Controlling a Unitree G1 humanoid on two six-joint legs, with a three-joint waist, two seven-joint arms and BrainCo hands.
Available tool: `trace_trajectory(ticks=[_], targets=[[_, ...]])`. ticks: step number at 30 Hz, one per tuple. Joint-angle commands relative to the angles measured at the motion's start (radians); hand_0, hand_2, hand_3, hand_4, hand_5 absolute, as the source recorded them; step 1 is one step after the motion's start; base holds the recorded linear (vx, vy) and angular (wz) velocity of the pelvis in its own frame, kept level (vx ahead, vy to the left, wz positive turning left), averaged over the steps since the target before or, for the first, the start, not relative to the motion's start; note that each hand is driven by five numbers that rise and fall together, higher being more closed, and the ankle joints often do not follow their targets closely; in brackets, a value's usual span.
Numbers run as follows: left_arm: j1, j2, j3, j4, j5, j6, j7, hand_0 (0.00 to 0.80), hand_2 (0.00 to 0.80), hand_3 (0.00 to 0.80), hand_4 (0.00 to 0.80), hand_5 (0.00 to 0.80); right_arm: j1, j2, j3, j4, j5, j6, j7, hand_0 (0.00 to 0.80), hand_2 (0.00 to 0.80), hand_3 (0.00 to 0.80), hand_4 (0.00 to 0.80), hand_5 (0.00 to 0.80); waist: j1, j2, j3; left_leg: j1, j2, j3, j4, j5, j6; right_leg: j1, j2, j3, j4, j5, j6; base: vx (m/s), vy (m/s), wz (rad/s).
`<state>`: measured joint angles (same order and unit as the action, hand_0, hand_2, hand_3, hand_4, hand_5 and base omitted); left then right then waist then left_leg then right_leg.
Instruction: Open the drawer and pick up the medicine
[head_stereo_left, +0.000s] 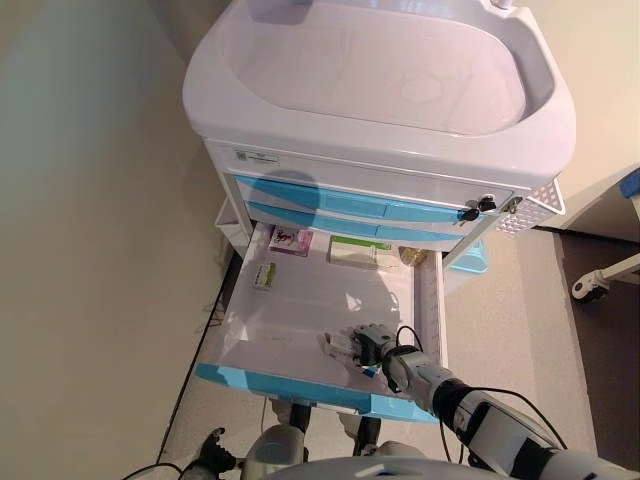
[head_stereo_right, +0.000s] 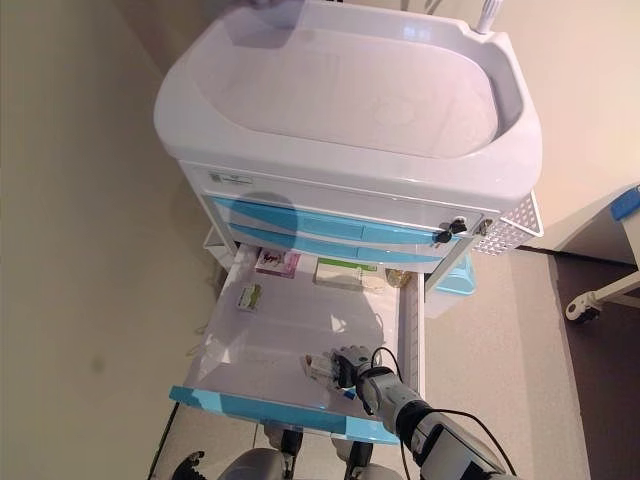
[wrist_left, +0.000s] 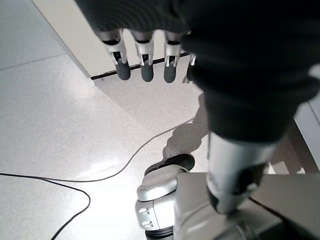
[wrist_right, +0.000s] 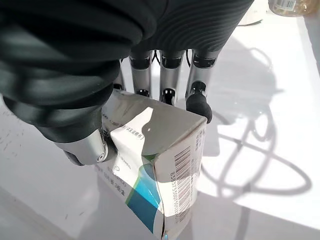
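The bottom drawer of the white and blue cart stands pulled out. My right hand is inside it near the front right, its fingers and thumb curled round a white medicine box with a blue-green mark and a barcode. The box also shows in the left eye view, just above the drawer floor. My left hand hangs low over the floor with its fingers straight and holds nothing.
Further back in the drawer lie a small green-white box, a pink box, a green-white flat box and a small bottle. The cart's top tray overhangs the closed upper drawers. A wall stands at left.
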<state>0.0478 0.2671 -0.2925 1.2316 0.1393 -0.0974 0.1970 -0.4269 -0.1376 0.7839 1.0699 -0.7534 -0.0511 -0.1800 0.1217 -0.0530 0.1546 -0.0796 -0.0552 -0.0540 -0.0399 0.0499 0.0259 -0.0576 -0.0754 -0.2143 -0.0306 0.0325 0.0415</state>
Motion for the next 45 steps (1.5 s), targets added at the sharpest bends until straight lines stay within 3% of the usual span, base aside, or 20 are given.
trace_trajectory(ticks=[1, 10, 15, 22, 24, 26, 29, 33, 38, 45], targets=[[-0.019, -0.059, -0.025, 0.047, -0.005, -0.011, 0.002, 0.000, 0.000, 0.000, 0.000, 0.000, -0.052, -0.008, 0.019, -0.014, -0.004, 0.010, -0.015, 0.800, 0.800, 0.800, 0.800, 0.800, -0.005, -0.006, -0.011, -0.022, -0.029, -0.002, -0.036, 0.008, 0.014, -0.056, -0.010, 0.029, 0.084, 0.015, 0.048, 0.000, 0.000, 0.00], [-0.005, -0.041, 0.022, 0.056, 0.010, 0.002, -0.012, 0.000, 0.000, 0.000, 0.000, 0.000, -0.112, -0.142, -0.023, -0.383, 0.084, -0.038, 0.062, 0.800, 0.800, 0.800, 0.800, 0.800, -0.018, -0.036, -0.038, 0.005, -0.016, 0.023, -0.039, -0.004, 0.010, -0.038, 0.001, 0.051, 0.074, 0.014, 0.050, 0.018, -0.010, -0.08], [0.002, -0.022, 0.056, 0.054, 0.014, 0.006, -0.032, 0.000, 0.000, 0.000, 0.000, 0.000, -0.139, -0.246, -0.108, -0.589, 0.241, -0.068, 0.113, 0.800, 0.800, 0.800, 0.800, 0.800, -0.022, -0.059, -0.059, 0.026, -0.008, 0.033, -0.040, -0.009, 0.007, -0.020, 0.009, 0.060, 0.068, 0.014, 0.049, 0.024, -0.018, -0.14], [0.014, -0.005, 0.068, 0.054, 0.020, 0.005, -0.059, 0.000, 0.000, 0.000, 0.000, 0.000, -0.219, -0.339, -0.130, -0.704, 0.393, -0.101, 0.188, 0.800, 0.800, 0.800, 0.800, 0.800, -0.016, -0.079, -0.080, 0.044, -0.003, 0.041, -0.043, -0.014, 0.002, -0.001, 0.014, 0.061, 0.059, 0.015, 0.049, 0.013, -0.008, -0.01], [0.028, 0.002, 0.072, 0.062, 0.014, 0.006, -0.083, 0.000, 0.000, 0.000, 0.000, 0.000, -0.312, -0.422, -0.128, -0.763, 0.560, -0.113, 0.247, 0.800, 0.800, 0.800, 0.800, 0.800, -0.012, -0.098, -0.099, 0.050, 0.002, 0.047, -0.044, -0.015, -0.002, 0.006, 0.017, 0.062, 0.055, 0.015, 0.048, 0.024, -0.023, -0.05], [0.031, 0.002, 0.071, 0.064, 0.012, 0.005, -0.089, 0.000, 0.000, 0.000, 0.000, 0.000, -0.345, -0.449, -0.125, -0.776, 0.604, -0.115, 0.264, 0.800, 0.800, 0.800, 0.800, 0.800, -0.010, -0.101, -0.102, 0.051, 0.002, 0.048, -0.044, -0.015, -0.003, 0.007, 0.018, 0.061, 0.053, 0.016, 0.048, 0.010, -0.007, -0.02], [0.048, 0.017, 0.072, 0.074, 0.001, 0.001, -0.104, 0.000, 0.000, 0.000, 0.000, 0.000, -0.494, -0.561, -0.119, -0.776, 0.768, -0.115, 0.285, 0.800, 0.800, 0.800, 0.800, 0.800, -0.010, -0.118, -0.119, 0.056, 0.006, 0.050, -0.045, -0.013, -0.008, 0.012, 0.021, 0.060, 0.050, 0.019, 0.048, 0.018, -0.007, -0.02], [0.057, 0.025, 0.063, 0.082, -0.015, -0.003, -0.110, 0.000, 0.000, 0.000, 0.000, 0.000, -0.638, -0.630, -0.107, -0.701, 0.872, -0.121, 0.262, 0.800, 0.800, 0.800, 0.800, 0.800, -0.010, -0.130, -0.130, 0.057, 0.009, 0.051, -0.046, -0.012, -0.011, 0.015, 0.023, 0.057, 0.047, 0.023, 0.048, 0.000, 0.000, 0.00], [0.056, 0.033, 0.057, 0.096, -0.034, -0.002, -0.111, 0.000, 0.000, 0.000, 0.000, 0.000, -0.778, -0.647, -0.081, -0.568, 0.913, -0.121, 0.222, 0.800, 0.800, 0.800, 0.800, 0.800, -0.011, -0.142, -0.135, 0.058, 0.011, 0.049, -0.047, -0.010, -0.014, 0.014, 0.025, 0.051, 0.048, 0.024, 0.047, 0.000, 0.000, 0.00], [0.050, 0.048, 0.035, 0.112, -0.061, 0.001, -0.104, 0.000, 0.000, 0.000, 0.000, 0.000, -0.980, -0.586, -0.023, -0.240, 0.855, -0.095, 0.147, 0.800, 0.800, 0.800, 0.800, 0.800, -0.001, -0.161, -0.133, 0.055, 0.013, 0.038, -0.047, -0.008, -0.014, 0.013, 0.027, 0.045, 0.054, 0.024, 0.046, 0.017, -0.008, 0.05]])
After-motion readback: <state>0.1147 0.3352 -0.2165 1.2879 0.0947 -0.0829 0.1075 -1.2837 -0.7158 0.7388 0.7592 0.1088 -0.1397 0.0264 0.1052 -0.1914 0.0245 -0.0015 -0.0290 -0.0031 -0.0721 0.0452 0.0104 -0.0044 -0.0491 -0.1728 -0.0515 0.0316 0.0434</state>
